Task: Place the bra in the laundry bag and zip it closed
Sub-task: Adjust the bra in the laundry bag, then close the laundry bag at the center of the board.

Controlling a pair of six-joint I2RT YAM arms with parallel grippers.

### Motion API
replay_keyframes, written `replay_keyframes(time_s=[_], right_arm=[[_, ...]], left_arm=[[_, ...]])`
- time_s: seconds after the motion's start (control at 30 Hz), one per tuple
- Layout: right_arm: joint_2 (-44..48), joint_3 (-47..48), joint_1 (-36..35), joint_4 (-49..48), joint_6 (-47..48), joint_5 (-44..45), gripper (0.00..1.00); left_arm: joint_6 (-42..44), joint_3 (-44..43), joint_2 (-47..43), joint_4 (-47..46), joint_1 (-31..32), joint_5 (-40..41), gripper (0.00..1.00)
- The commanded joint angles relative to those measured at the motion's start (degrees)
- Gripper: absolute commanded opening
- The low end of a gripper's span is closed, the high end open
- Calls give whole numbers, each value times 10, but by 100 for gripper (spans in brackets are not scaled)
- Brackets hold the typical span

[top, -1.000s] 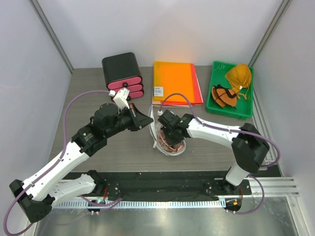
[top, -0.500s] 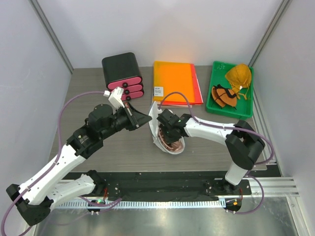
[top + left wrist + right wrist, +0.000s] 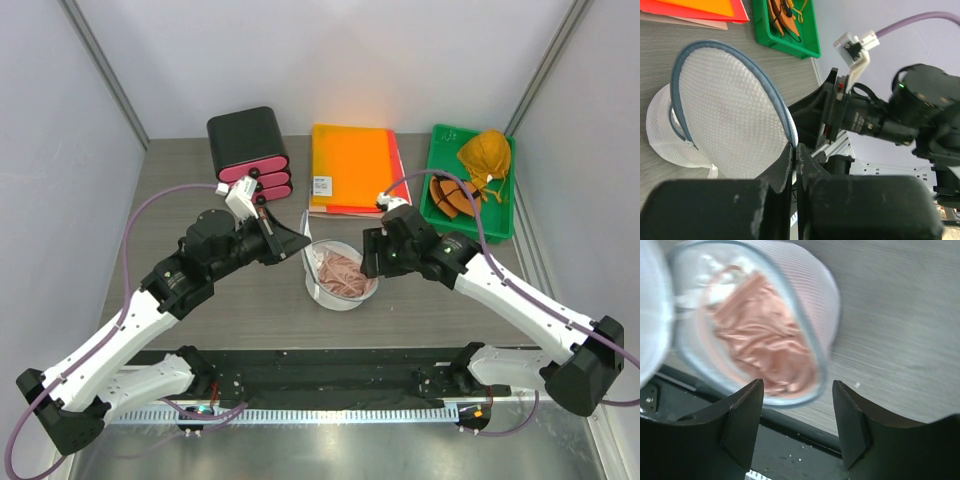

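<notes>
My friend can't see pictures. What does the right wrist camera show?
A pink bra lies bunched inside the open white mesh laundry bag on a grey wood-grain table. In front, the right end effector has its two dark fingers spread apart, holding nothing. The picture is slightly blurred.

Pinching the upright lid half of the laundry bag [image 3: 340, 298] in the left claw [image 3: 304, 244], jaws closed on the rim. Resting the lower half open on the surface [image 3: 250, 300], with the pink bra [image 3: 343, 268] lying bunched inside. Hovering the right claw [image 3: 371, 256] just beside the bag's right rim, apart from the bra. Standing along the far edge: a black case [image 3: 247, 138], an orange folder [image 3: 350, 165] and a green tray [image 3: 462, 230] carrying mustard and orange fabric items [image 3: 484, 152].
</notes>
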State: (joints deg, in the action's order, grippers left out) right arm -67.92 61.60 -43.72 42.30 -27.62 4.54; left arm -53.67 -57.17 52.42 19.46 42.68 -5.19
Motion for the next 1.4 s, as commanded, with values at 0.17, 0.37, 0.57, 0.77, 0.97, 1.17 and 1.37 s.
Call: replay_keyframes(time_s=[0.17,0.37,0.57,0.77,0.97,1.17,1.37], right_arm=[[18,-84,99,-52,-2,-109,46],[40,-106,99,-64,-21,-119,40],[60,-150,99,-88,-55,-161,41],[62,-165,99,-99,-59,-156,33],[67,-124,99,-91,-66,-171,1],[75,-53,87,-42,-69,-203,1],[39,-92,93,-81,-79,-181,1]], left_arm=[[15,-14,-9,-14,-2,-12,0],[15,-16,-5,-15,-1,-21,0],[16,-15,-4,-16,-1,-24,0],[16,-13,-8,-16,-1,-26,0],[46,-28,-5,-14,-1,-41,0],[115,-65,11,2,18,-87,0],[153,-88,82,52,154,45,0]])
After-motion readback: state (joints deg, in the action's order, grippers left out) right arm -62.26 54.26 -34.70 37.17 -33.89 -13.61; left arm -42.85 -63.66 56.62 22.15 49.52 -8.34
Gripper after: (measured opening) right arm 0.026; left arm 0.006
